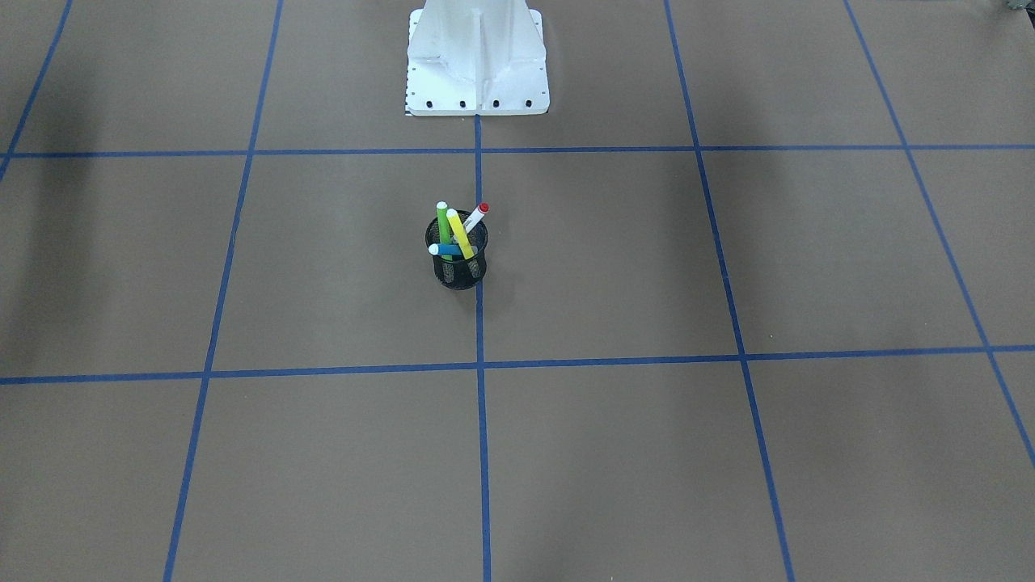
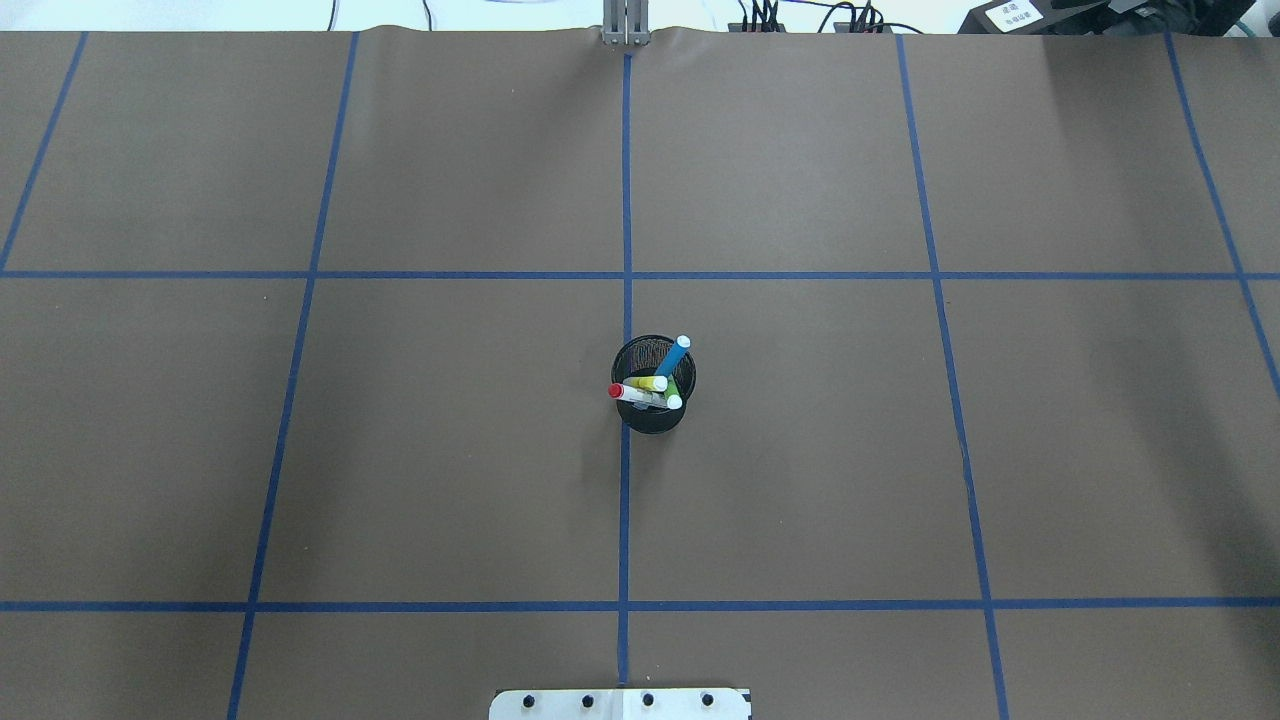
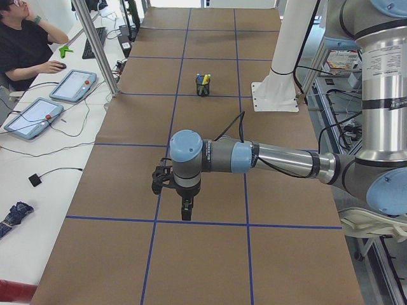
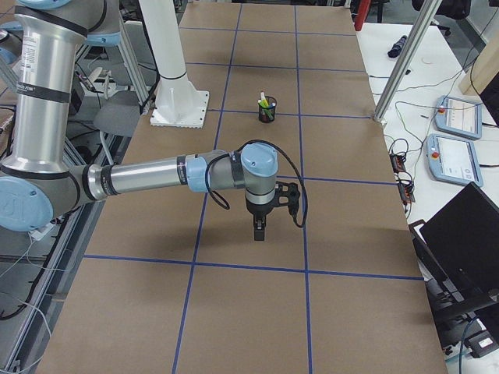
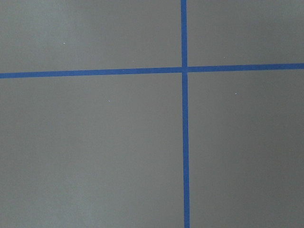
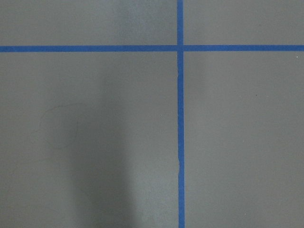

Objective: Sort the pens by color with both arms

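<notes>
Overhead exterior shows the pens (image 2: pixel 655 385) leaning near-upright in the cup (image 2: pixel 650 415) at the centre of the table (image 2: pixel 400 470), well apart from the left gripper (image 3: pixel 186 213) and right gripper (image 4: pixel 259 231), seemingly equidistant; whether either is clenched I cannot tell.

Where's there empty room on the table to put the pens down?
The brown paper-covered table is bare all round the black mesh cup, out to the blue tape lines. Crowded only inside the cup, where four coloured pens cross.
</notes>
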